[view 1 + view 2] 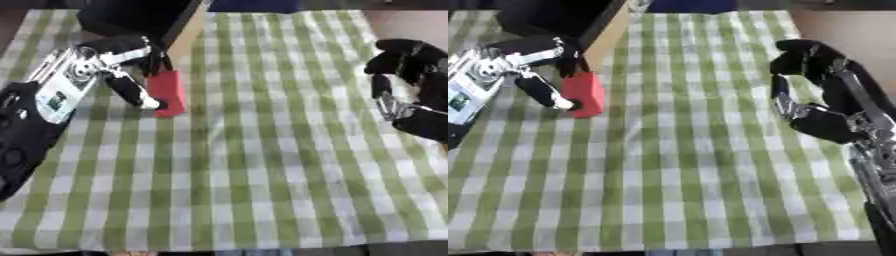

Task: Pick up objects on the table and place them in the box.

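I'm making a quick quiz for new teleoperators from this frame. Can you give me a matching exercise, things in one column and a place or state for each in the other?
Things:
1. red block
2. left hand
3. right hand
4. box

Places or states:
A. at the far left of the checked cloth, dark inside
B. curled, holding nothing, at the right side
C. held between thumb and fingers, just in front of the box
D. closed on the block

Pairs: 1-C, 2-D, 3-B, 4-A
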`<action>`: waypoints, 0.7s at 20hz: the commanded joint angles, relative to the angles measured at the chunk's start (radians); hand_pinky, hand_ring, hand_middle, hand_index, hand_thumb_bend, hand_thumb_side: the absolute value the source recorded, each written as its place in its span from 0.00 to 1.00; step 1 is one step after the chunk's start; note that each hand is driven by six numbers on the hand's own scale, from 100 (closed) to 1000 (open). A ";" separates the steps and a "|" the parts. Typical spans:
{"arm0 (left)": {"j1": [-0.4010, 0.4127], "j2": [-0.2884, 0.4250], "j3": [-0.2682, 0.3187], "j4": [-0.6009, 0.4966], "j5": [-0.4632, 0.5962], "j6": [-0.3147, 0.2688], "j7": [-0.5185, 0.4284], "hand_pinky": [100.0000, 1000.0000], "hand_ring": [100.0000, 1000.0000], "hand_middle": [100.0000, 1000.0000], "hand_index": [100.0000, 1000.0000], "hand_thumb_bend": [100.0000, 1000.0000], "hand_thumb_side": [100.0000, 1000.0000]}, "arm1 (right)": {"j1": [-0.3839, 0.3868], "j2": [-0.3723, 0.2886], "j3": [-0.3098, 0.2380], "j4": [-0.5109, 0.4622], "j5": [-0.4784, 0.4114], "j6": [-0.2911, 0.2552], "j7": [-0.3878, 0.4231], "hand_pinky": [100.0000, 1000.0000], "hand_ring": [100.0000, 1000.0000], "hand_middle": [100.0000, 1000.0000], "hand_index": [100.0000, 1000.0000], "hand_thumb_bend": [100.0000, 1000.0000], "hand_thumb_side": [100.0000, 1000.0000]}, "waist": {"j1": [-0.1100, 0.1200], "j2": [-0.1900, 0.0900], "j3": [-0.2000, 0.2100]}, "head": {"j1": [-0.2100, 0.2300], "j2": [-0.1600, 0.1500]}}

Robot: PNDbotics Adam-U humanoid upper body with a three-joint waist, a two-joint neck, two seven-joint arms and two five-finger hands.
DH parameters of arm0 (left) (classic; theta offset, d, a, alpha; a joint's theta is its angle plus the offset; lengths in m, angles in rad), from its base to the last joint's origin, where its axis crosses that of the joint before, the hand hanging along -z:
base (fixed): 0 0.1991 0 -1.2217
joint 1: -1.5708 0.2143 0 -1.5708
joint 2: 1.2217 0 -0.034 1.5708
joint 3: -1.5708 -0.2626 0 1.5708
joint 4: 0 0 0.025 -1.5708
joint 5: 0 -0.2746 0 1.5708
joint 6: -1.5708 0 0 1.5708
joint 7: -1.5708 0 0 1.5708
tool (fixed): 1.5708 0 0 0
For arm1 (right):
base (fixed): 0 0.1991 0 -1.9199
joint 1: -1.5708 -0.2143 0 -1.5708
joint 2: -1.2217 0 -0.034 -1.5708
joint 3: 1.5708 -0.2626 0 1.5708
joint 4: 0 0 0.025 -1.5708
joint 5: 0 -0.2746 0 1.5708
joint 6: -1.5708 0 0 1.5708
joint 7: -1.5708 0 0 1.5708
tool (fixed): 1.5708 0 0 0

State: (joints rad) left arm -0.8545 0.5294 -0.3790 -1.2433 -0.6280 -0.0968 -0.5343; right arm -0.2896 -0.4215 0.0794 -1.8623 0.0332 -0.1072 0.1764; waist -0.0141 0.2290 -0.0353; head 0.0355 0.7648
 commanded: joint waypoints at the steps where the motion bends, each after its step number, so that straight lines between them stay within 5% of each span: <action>1: -0.010 0.027 0.005 -0.026 0.005 0.006 0.003 0.66 0.52 0.48 0.76 0.52 0.17 | -0.007 -0.019 -0.011 -0.018 -0.004 -0.001 -0.001 0.76 0.67 0.60 0.83 0.00 0.09 | 0.001 -0.015 0.000 | -0.004 0.005; 14: -0.045 0.027 -0.006 -0.029 -0.116 -0.011 -0.066 0.67 0.49 0.43 0.76 0.60 0.21 | -0.007 -0.022 -0.010 -0.017 -0.003 -0.001 0.001 0.76 0.67 0.60 0.83 0.00 0.09 | 0.008 -0.017 -0.002 | -0.007 0.005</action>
State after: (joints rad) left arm -0.8751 0.5381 -0.3907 -1.2677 -0.7261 -0.1021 -0.5914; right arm -0.2895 -0.4215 0.0794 -1.8623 0.0332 -0.1072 0.1768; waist -0.0077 0.2291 -0.0359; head 0.0316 0.7648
